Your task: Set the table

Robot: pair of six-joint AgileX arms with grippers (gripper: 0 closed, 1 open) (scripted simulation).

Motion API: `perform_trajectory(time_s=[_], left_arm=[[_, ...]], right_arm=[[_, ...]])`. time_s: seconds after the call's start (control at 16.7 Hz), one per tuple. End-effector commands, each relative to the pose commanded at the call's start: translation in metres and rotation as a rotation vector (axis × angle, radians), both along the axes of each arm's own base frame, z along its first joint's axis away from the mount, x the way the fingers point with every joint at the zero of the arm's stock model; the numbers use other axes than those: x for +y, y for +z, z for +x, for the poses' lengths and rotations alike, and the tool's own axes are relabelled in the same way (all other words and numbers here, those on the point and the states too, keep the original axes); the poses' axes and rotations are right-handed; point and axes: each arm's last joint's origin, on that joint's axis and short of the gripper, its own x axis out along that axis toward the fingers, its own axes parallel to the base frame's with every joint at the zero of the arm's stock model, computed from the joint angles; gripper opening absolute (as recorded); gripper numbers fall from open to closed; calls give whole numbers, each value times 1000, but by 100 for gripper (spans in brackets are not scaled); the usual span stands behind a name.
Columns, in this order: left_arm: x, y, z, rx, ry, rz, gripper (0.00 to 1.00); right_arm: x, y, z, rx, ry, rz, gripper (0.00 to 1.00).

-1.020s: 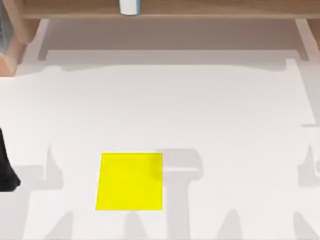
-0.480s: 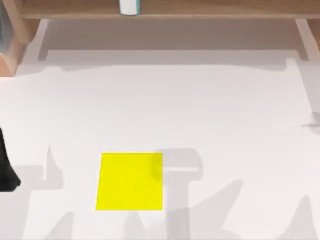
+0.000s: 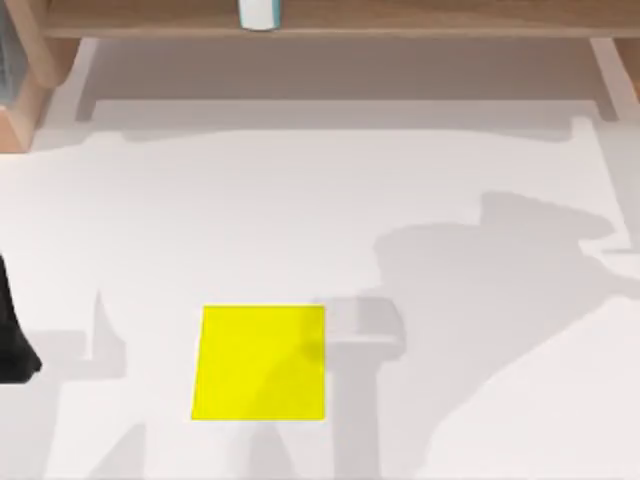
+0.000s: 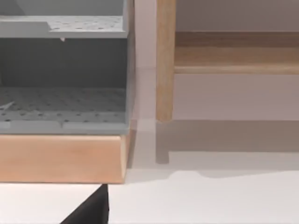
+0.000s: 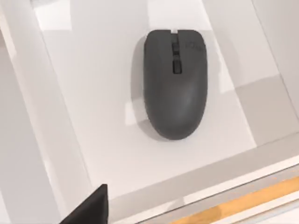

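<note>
1. A broad grey shadow (image 3: 480, 300) now spreads across the right half of the table (image 3: 300, 200); half a second ago that stretch carried only faint streaks near the right edge, and a second ago less still.
2. The yellow mat (image 3: 260, 362) lies where it did in both earlier top views, flat on the white tabletop, left of centre and near the front edge.
3. The dark shape of the left arm (image 3: 12, 340) sits unchanged at the table's left edge; whether its gripper is released or clenched cannot be told, and the same goes for the right one.
4. Along the far edge runs a wooden shelf (image 3: 330, 20), a small white-and-blue object (image 3: 258, 12) resting on it, well apart from the mat.
5. The left wrist camera faces a grey perforated rack (image 4: 63, 88) on a wooden base (image 4: 60, 156), beside a wooden post (image 4: 165, 60).
6. The right wrist camera looks down on a dark grey computer mouse (image 5: 175, 81) lying on a white surface within a raised white border.
7. Between mat and shelf the tabletop lies bare and wide.
</note>
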Motion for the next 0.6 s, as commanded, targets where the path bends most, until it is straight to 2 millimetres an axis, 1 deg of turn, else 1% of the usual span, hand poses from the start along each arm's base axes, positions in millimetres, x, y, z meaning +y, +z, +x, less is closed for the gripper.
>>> perform_trajectory(time_s=[0.12, 0.18, 0.3, 0.48, 0.6], left_arm=[[0, 0, 0, 0, 0, 0, 100], [0, 0, 0, 0, 0, 0, 100], [0, 0, 0, 0, 0, 0, 100], [0, 0, 0, 0, 0, 0, 100], [0, 0, 0, 0, 0, 0, 100]], right_arm=[[-16, -30, 39, 108, 8, 40, 100], [-23, -47, 56, 156, 14, 58, 100], [-32, -81, 82, 237, 24, 91, 100], [-40, -125, 105, 324, 31, 133, 100], [-42, -143, 114, 352, 31, 150, 100]])
